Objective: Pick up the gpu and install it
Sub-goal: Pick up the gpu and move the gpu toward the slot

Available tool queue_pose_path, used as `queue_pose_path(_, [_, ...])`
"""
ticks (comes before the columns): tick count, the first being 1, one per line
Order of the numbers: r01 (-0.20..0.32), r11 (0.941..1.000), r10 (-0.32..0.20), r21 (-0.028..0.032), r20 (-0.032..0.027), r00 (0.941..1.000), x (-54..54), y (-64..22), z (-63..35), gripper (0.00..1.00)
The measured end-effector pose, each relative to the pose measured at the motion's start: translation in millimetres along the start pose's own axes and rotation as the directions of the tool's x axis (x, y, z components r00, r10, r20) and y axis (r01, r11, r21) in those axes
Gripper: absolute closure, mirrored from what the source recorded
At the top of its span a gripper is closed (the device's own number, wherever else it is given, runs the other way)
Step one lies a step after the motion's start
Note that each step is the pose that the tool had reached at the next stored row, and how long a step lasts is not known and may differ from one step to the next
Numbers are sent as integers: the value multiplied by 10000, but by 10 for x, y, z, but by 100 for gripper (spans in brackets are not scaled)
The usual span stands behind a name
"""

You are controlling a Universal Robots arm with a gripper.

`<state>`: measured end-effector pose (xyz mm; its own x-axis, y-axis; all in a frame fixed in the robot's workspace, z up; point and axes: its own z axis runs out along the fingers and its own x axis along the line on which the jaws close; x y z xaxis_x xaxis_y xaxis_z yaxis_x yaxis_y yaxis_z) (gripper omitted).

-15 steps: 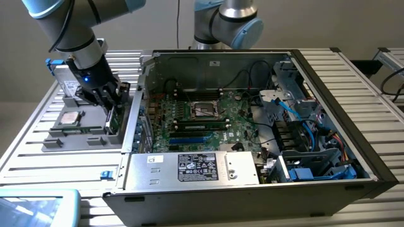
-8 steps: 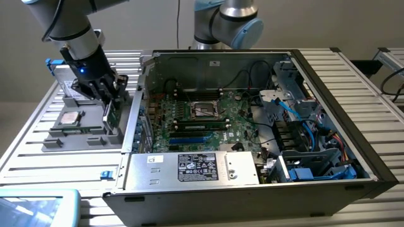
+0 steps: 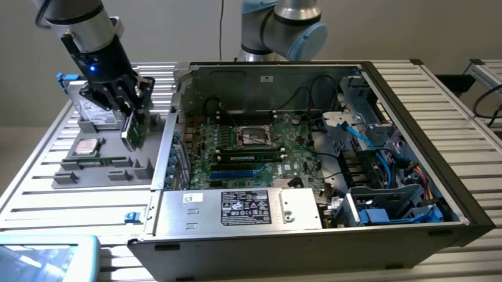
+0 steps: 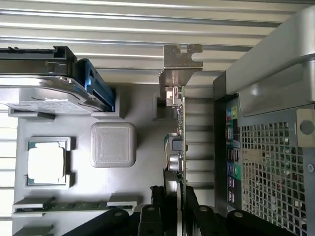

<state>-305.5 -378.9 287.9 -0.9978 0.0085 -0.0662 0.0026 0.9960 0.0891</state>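
The gpu (image 3: pixel 133 133) is a thin green card that hangs upright, edge down, just above the grey parts tray (image 3: pixel 102 176) at the exterior view's left. My gripper (image 3: pixel 130 111) is shut on its upper edge. In the wrist view the gpu (image 4: pixel 178 142) shows edge-on with its silver bracket (image 4: pixel 180 60) at the far end. The black fingers (image 4: pixel 150 219) clamp it from both sides. The open computer case (image 3: pixel 314 147) with its motherboard (image 3: pixel 243 147) lies to the exterior view's right of the card.
In the tray sit a silver hard drive (image 4: pixel 44 93), a processor chip (image 4: pixel 47 163) and a narrow green memory stick (image 4: pixel 64 206). The case's perforated wall (image 4: pixel 270 157) stands close beside the card. A robot arm joint (image 3: pixel 283 29) rises behind the case.
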Motion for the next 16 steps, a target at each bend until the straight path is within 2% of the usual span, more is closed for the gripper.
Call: queue_pose_path(16, [-258, 9997, 258, 16, 20, 9997, -72, 58, -721, 72])
